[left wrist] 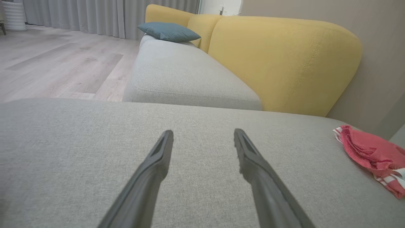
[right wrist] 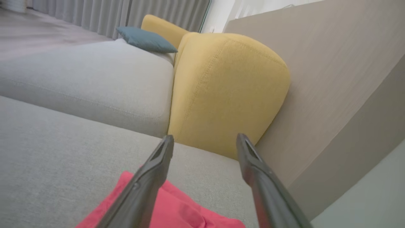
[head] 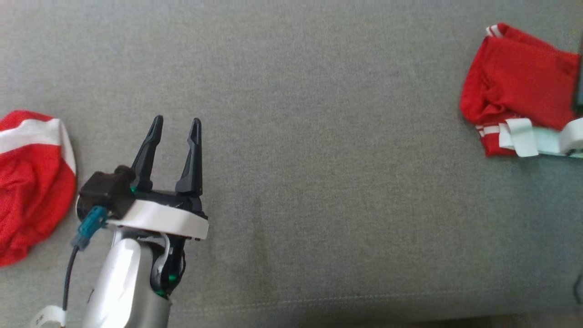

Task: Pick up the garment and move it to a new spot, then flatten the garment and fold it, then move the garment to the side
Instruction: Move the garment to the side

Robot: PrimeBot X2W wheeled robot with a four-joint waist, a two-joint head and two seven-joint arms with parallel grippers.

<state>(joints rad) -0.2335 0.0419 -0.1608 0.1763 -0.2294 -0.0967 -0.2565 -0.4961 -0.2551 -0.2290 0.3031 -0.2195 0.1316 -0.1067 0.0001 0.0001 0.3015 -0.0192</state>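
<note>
Red garment (head: 514, 86) seen from above, yellow backrest (left wrist: 284, 63), blue pillow (left wrist: 169, 31) from wrists

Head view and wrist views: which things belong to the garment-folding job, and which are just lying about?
Job:
folded red fabric garment with white stripes
right gripper, open over it
left gripper, open, empty

Lying about:
crumpled red mesh garment with white band
yellow fabric back cushion
blue-grey pillow
</note>
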